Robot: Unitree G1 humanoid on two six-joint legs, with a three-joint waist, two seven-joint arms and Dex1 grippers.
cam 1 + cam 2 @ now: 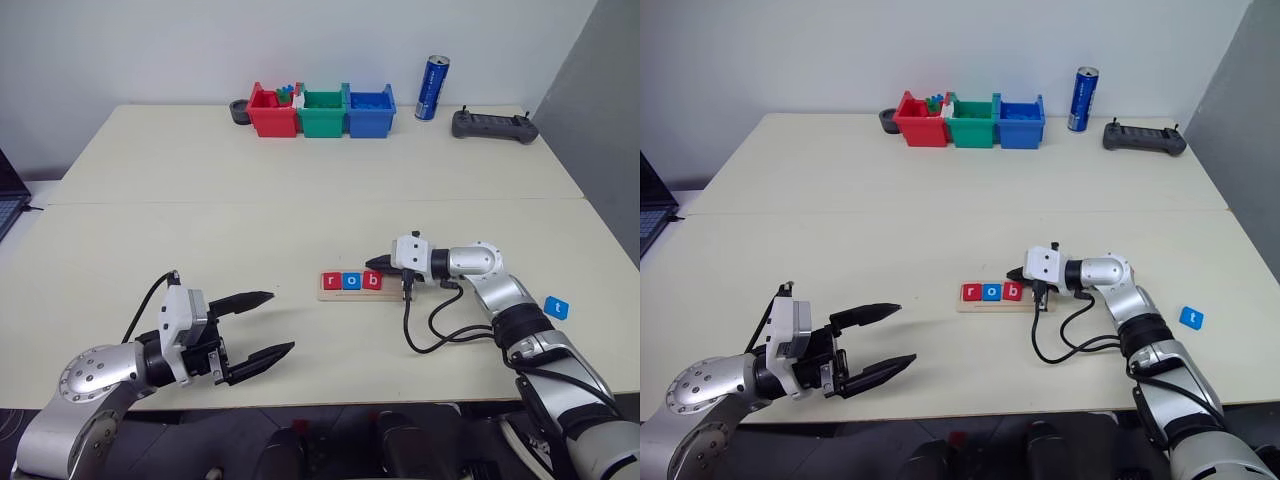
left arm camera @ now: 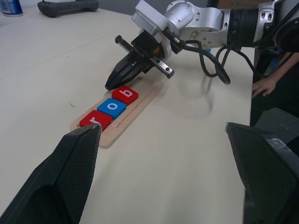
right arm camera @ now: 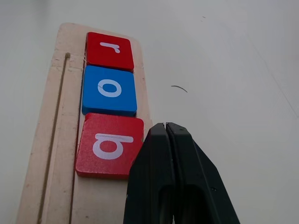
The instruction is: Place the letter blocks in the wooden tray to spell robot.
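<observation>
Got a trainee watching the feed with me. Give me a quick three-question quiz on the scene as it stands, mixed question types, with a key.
1. True or false: the wooden tray already holds three letter blocks.
2. Multiple choice: where does the blue t block lie? A) in the tray B) on the table beside the robot's right arm C) in the green bin
3. Fill in: the right gripper is ____, its tips by the red b block.

Key
1. True: red r block, blue o block and the b sit in a row.
2. B
3. shut; the left gripper is open, away from the tray.
</observation>
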